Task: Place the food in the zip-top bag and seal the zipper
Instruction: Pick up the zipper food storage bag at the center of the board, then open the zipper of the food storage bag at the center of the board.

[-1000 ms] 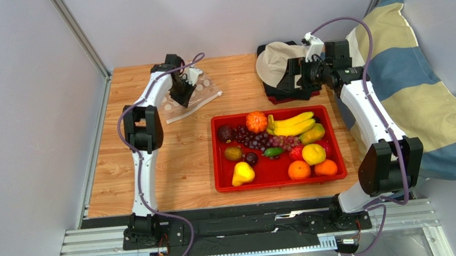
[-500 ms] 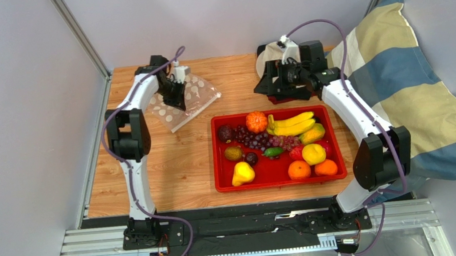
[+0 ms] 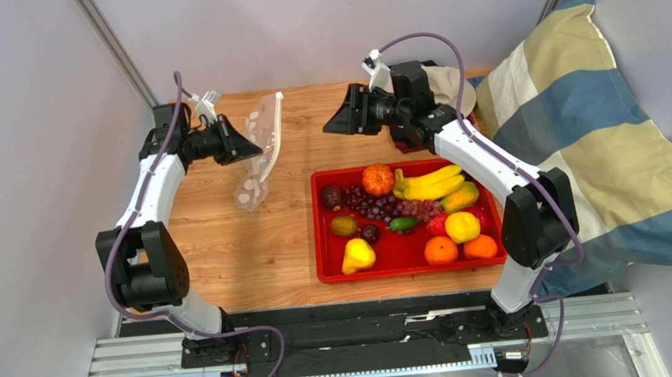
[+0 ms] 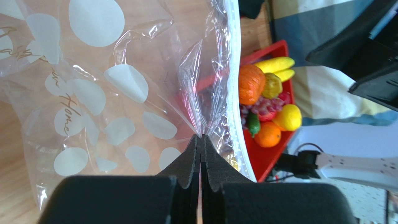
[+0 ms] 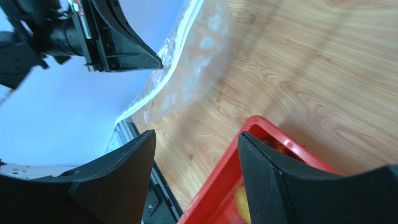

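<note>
A red tray [image 3: 403,254] is set on the wooden table [image 3: 224,247]. A striped cushion [image 3: 607,141] is seen beside its right edge. What may be a beige cap [image 3: 452,81] lies half hidden at the back.

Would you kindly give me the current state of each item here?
left gripper, shut on the zip-top bag
zip-top bag, held up by one edge, empty
zipper, sealed or not unclear
right gripper, open, empty
food, all in the red tray
red tray, holding the fruit

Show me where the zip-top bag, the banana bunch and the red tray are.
zip-top bag [image 4: 88,93], left wrist view, dotted clear panel.
banana bunch [image 3: 431,183], top external view, middle of the bunch.
red tray [image 3: 395,271], top external view, near rim.
</note>
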{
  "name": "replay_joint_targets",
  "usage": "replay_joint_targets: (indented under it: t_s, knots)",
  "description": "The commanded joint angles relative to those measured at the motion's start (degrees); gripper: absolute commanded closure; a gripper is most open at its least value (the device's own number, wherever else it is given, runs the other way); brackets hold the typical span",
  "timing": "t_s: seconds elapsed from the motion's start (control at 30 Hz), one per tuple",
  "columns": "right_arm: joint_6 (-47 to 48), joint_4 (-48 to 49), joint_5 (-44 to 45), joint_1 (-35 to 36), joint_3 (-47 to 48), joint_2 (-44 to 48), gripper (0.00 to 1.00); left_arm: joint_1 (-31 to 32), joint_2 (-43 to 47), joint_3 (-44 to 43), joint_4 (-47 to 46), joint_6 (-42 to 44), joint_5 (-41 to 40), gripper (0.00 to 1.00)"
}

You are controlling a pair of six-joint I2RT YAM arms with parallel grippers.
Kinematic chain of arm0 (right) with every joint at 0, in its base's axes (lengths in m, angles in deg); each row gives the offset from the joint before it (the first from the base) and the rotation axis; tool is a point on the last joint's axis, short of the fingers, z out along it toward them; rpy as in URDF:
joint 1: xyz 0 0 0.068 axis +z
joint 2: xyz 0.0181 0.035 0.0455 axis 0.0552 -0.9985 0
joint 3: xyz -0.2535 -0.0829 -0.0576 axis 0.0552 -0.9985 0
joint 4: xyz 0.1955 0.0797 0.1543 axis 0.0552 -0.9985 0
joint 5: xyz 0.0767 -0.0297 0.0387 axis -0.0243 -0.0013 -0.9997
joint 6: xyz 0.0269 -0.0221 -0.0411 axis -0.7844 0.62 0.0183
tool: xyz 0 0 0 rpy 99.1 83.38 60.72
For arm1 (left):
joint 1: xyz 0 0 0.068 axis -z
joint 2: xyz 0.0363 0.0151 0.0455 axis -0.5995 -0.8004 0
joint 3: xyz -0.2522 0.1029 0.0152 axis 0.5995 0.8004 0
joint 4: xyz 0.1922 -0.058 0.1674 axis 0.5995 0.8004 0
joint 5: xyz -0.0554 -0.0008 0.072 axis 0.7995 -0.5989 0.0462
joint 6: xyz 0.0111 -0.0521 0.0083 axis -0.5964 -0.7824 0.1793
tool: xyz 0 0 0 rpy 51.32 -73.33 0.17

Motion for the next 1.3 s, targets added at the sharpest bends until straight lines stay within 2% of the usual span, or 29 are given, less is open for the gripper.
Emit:
replay_joint_targets:
  t_s: [0.0,0.13,0.27,0.33,0.63,1.27]
  knots:
    - [-7.93,8.65,-1.86,3.30,3.31,-1.93,0.32,-1.13,6.64,7.31,-13.51,-8.38,13.12,1.00]
    - [-11.79,10.06,-2.22,5.24,3.84,-3.87,0.36,-1.48,11.56,14.16,-19.85,-14.61,16.02,1.00]
    - [-15.83,13.66,-2.57,6.99,4.19,-5.27,0.42,-1.65,14.65,17.95,-24.25,-16.91,18.04,1.00]
    - [-17.16,15.77,-2.83,7.87,4.02,-5.62,0.49,-1.65,15.61,18.75,-24.17,-16.83,18.40,1.00]
    - [-21.29,20.70,-3.89,8.40,4.55,-6.50,0.61,-1.57,17.99,20.42,-24.09,-16.91,19.10,1.00]
    - [-21.56,21.31,-3.71,8.40,6.30,-8.79,0.77,-1.65,19.31,20.86,-23.47,-16.30,20.60,1.00]
